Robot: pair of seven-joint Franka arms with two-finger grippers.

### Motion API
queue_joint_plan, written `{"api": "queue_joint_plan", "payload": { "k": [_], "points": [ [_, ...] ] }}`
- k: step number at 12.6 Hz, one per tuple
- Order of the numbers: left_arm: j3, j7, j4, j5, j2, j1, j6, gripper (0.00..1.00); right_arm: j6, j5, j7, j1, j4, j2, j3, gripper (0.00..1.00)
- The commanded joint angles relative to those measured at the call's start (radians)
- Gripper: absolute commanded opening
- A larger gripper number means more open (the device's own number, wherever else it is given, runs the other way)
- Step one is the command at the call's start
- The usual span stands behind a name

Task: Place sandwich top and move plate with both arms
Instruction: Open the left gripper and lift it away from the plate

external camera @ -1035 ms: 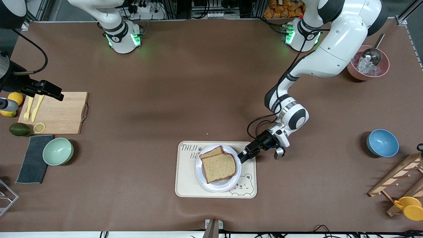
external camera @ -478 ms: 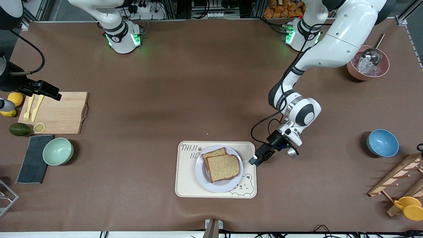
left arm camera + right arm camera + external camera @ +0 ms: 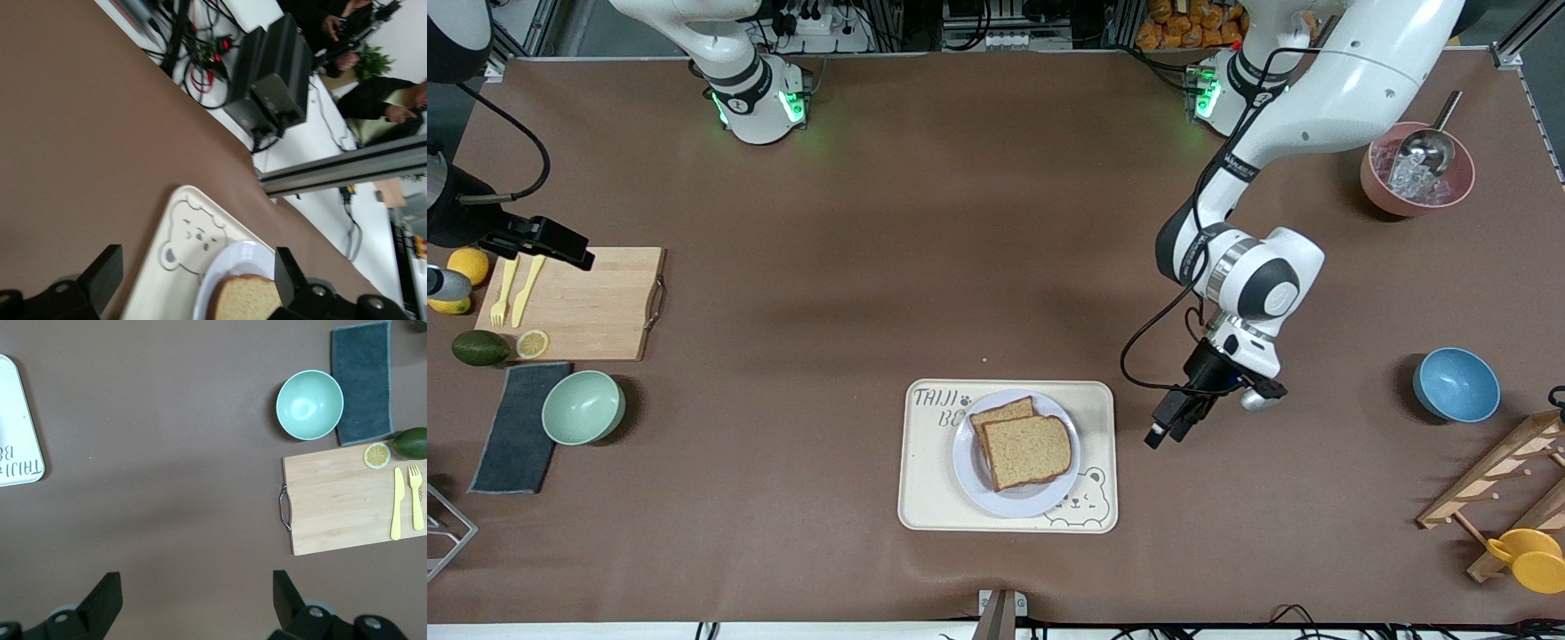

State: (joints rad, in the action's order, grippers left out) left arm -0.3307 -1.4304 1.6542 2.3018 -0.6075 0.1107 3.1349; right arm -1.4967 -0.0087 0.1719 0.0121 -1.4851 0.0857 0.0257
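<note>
Since top (image 3: 1030,449) lies on plate (image 3: 969,484) | left gripper (image 3: 1172,423) spread, empty, plate's 3 o'clock | right gripper (image 3: 538,240) spread, waits over board (image 3: 587,302) | grasp rims evenly.

Bare table surrounds the tray (image 3: 925,498), which sits mid-table near the front edge and bears the plate (image 3: 969,484) and bread (image 3: 1032,449). Left gripper (image 3: 1172,425), fingers spread, hangs just off the tray's left-arm end. Board (image 3: 587,307) and mint bowl (image 3: 583,406) crowd the right-arm end; blue bowl (image 3: 1456,384) and rack (image 3: 1494,489) the left-arm end.

The tray (image 3: 925,498) reads "T…" and, seemingly, "BE", partly hidden.
</note>
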Motion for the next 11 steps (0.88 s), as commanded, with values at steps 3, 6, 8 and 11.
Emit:
{"api": "queue_joint_plan", "payload": {
  "k": [3,6,8,11],
  "points": [
    [0.025,-0.012,0.015,-0.163,-0.003,-0.020,0.120,1.00,0.007,-0.007,0.000,0.008,-0.012,-0.014,0.005,1.00],
    [-0.040,-0.039,0.016,-0.339,-0.050,-0.137,0.119,1.00,0.010,-0.007,0.000,0.006,-0.014,-0.014,0.005,1.00],
    [-0.037,-0.038,-0.028,-0.496,-0.136,-0.138,0.119,1.00,0.021,-0.007,0.000,0.006,-0.012,-0.012,0.005,1.00],
    [-0.036,-0.033,-0.071,-0.675,-0.210,-0.175,0.078,1.00,0.039,-0.007,0.000,0.009,-0.012,-0.012,0.005,1.00]
  ]
}}
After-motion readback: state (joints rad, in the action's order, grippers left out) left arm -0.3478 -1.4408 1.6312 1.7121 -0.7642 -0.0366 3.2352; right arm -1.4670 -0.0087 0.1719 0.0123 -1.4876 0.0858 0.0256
